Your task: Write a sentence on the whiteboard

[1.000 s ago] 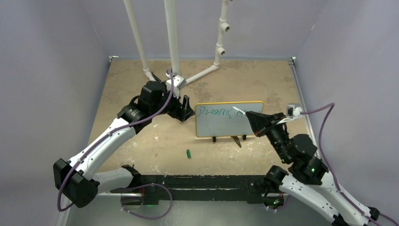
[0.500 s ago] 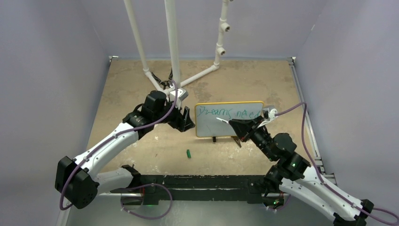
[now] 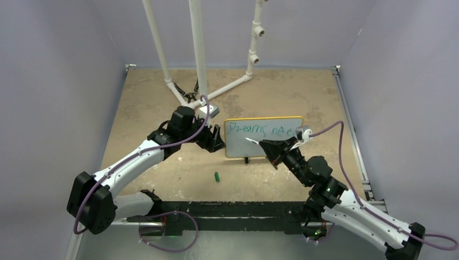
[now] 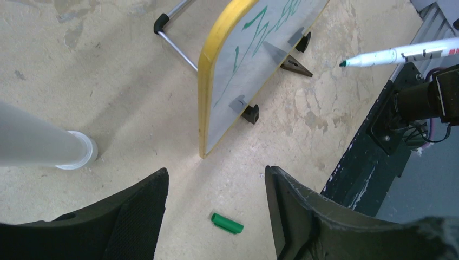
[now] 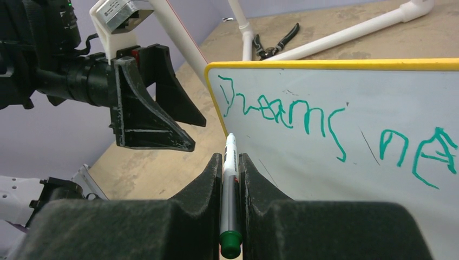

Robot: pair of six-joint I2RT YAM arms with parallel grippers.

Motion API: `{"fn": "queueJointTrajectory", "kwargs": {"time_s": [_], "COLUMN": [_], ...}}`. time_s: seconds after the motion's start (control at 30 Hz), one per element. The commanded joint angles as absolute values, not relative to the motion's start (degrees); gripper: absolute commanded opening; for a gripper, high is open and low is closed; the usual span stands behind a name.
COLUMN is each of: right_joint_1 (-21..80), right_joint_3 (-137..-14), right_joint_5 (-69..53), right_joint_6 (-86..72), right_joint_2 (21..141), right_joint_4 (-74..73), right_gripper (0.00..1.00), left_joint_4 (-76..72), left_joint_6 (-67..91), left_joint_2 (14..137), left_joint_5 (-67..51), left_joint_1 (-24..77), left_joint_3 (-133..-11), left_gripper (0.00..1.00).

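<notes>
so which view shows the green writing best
Right wrist: the writing faces the camera, large and legible, "Dreams ne", along the top of the board. Top external shows it whole but tiny. Left wrist sees the board nearly edge-on, so only skewed strokes show.

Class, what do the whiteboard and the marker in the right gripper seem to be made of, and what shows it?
Whiteboard: smooth white panel with a faint sheen, likely laminate or coated metal; its yellow rim looks plastic. Marker: white barrel with green end, evenly smooth, probably plastic.
</notes>
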State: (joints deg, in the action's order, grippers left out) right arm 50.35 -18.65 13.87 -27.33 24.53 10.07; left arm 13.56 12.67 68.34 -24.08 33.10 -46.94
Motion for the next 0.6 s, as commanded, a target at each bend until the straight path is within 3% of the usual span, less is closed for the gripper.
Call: {"fn": "queueJointTrajectory", "kwargs": {"time_s": [0.0, 0.57], "right_joint_1": [52.96, 74.52], "right_joint_3": [-18.02, -18.44], "right_joint_5": [18.28, 44.95], "right_joint_6": [-26.37, -26.18], "right_joint_2": [27.07, 41.67], "right_joint_4": [17.3, 26.93], "right_gripper": [0.0, 0.0], "left_joint_4": [7.74, 5.0], "left_joint_6": [11.75, 10.99], "left_joint_2": [68.99, 71.79], "left_joint_5": [-24.15, -25.28], "left_joint_1": [32.89, 32.93], "left_joint_3": [-46.49, -46.07], "left_gripper": [0.62, 0.55]}}
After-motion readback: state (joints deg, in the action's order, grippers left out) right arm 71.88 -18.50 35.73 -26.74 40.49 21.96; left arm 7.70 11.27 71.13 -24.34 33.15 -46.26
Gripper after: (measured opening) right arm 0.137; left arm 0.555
